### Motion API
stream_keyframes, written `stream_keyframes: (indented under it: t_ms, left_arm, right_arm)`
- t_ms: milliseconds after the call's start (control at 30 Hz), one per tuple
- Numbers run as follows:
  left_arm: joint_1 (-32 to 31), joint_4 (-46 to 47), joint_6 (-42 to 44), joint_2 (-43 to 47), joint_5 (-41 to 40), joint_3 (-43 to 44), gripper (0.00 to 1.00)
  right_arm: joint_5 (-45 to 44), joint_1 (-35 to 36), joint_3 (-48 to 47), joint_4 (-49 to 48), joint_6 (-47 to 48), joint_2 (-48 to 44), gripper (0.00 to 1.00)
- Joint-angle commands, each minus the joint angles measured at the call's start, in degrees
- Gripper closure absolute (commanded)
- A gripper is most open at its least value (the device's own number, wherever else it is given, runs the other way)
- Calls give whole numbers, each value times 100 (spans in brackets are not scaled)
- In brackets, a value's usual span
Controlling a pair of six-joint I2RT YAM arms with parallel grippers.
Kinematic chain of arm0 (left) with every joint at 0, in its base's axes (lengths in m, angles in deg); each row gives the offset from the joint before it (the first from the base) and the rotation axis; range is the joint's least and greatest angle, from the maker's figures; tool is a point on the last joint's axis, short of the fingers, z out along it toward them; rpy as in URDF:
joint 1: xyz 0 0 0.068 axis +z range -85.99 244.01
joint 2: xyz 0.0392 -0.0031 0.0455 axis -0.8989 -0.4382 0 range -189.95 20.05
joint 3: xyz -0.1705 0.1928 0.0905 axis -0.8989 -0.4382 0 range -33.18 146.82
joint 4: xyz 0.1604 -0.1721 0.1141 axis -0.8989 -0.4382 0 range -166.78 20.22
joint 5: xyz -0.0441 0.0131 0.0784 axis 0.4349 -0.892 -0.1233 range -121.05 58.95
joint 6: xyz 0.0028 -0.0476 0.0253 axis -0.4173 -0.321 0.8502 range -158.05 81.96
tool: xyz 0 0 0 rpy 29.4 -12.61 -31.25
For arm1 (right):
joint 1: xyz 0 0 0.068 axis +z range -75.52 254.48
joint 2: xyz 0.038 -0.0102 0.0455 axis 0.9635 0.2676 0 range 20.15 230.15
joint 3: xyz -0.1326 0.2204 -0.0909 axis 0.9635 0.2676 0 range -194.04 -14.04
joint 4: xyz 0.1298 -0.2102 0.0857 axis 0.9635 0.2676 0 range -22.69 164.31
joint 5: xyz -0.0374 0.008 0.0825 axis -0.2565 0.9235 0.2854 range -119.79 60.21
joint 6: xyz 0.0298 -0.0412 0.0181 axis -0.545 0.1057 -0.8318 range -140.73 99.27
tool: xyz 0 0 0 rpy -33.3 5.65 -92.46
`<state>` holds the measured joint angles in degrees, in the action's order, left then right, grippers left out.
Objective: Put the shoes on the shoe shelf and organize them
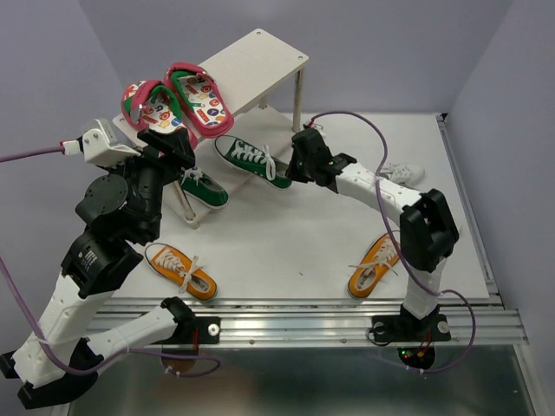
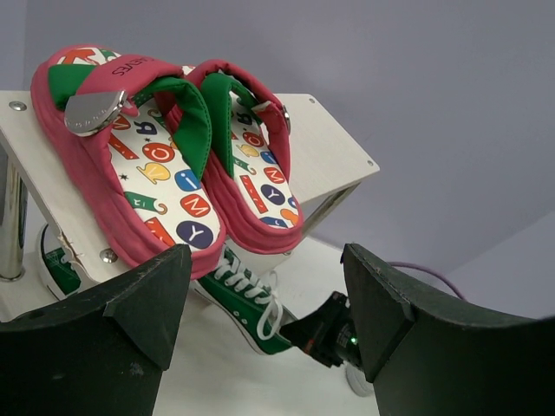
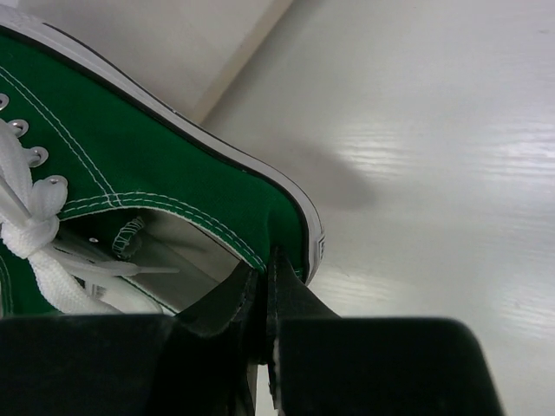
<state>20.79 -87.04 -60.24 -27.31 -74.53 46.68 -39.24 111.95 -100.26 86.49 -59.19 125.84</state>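
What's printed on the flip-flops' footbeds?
White footbeds covered in multicoloured letters and shapes; clearest in the left wrist view.

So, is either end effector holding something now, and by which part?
The right end effector pinches a green sneaker by the rim of its heel. The left end effector is open and holds nothing.

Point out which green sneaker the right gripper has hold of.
The green sneaker farther right: the right gripper is shut on its heel rim. The other green sneaker lies untouched beside the left arm.
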Motion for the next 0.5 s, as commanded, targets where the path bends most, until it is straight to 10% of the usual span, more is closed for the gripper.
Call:
stream_keyframes:
  t_ms: [0, 467]
  left_arm:
    - [24, 91, -13, 86, 103, 171, 18]
    - [24, 64, 40, -46, 262, 232, 18]
  right_arm:
    - [391, -30, -1114, -1100, -828, 416, 99]
    - [866, 129, -2075, -1399, -1682, 1384, 99]
